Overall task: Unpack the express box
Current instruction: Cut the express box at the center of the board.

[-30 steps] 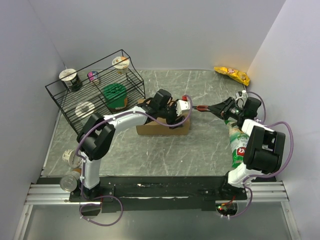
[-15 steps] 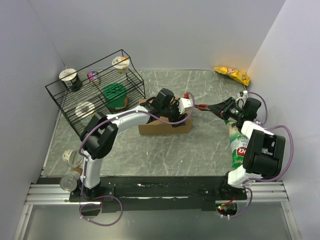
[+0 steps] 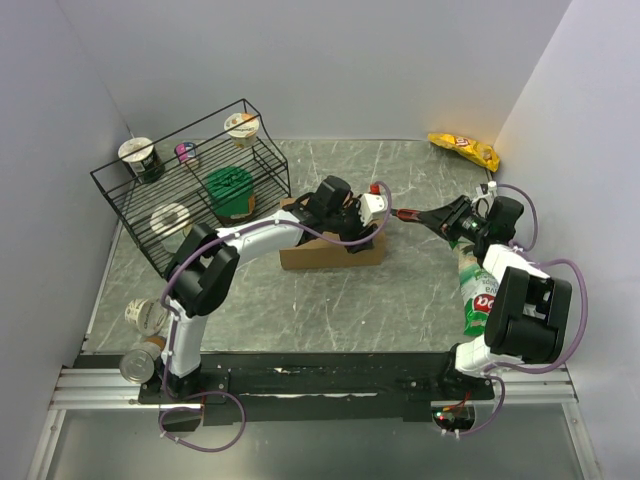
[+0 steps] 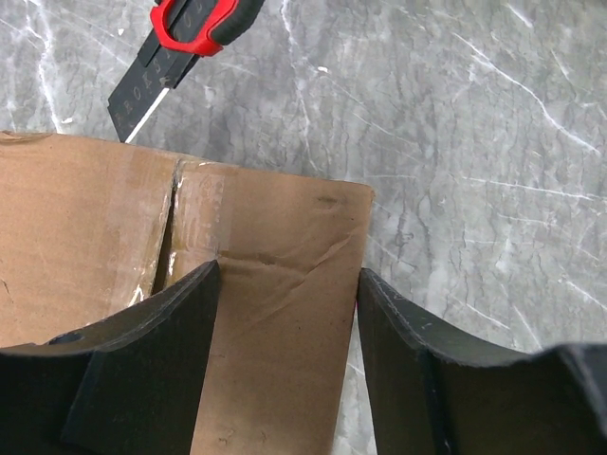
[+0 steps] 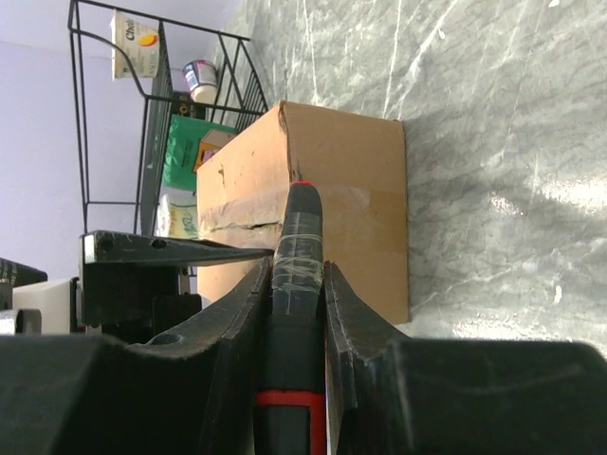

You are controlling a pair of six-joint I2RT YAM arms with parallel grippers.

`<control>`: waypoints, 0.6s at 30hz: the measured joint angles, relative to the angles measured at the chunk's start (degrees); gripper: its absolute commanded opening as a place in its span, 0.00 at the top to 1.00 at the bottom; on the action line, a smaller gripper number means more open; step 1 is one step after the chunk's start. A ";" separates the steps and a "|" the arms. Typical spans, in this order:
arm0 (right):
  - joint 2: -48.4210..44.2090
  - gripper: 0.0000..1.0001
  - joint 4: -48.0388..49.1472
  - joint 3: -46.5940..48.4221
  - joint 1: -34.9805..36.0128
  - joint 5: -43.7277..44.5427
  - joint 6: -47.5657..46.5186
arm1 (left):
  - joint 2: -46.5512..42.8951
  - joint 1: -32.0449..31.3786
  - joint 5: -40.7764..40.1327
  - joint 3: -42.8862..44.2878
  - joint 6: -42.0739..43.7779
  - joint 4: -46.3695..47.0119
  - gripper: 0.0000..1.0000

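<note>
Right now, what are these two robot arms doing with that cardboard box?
They are working on opening it. The right gripper is shut on a red and black box cutter, with the blade pointed at the end of the express box, close to its taped centre seam. The left gripper is over the box top with its jaws apart, apparently steadying it. The flaps are closed and nothing has been taken out.

The left arm [image 3: 262, 231] is reached forward and rightward, and the left gripper [image 4: 285, 284] is pointed downward with its jaws held apart. The right arm [image 3: 525, 305] is folded leftward, and the right gripper [image 5: 296, 275] is clamped on a cutter [image 5: 294, 246].
</note>
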 measured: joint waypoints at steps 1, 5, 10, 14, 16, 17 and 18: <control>-0.09 1.00 -0.15 0.00 0.00 0.00 -0.22 | 0.13 0.02 0.00 0.22 -0.07 -0.04 0.39; -0.28 1.00 -0.98 0.02 0.00 -0.07 -1.25 | 0.68 0.04 -0.07 0.83 -0.57 0.11 0.39; -0.96 1.00 -2.58 0.02 0.00 -0.46 -2.21 | 0.79 0.04 -0.17 0.85 -1.01 0.39 0.40; -1.46 1.00 -4.17 0.02 0.00 -0.98 -3.26 | 1.09 0.04 -0.46 1.07 -1.31 0.92 0.40; -1.57 1.00 -5.05 0.02 0.00 -1.40 -3.85 | 1.42 0.07 -0.63 1.40 -1.44 1.16 0.41; -1.60 1.00 -5.44 0.02 0.00 -1.51 -4.04 | 1.64 0.11 -0.72 1.55 -1.49 1.40 0.41; -1.64 1.00 -6.08 0.02 -0.02 -1.75 -4.28 | 1.77 0.15 -0.79 1.64 -1.49 1.70 0.41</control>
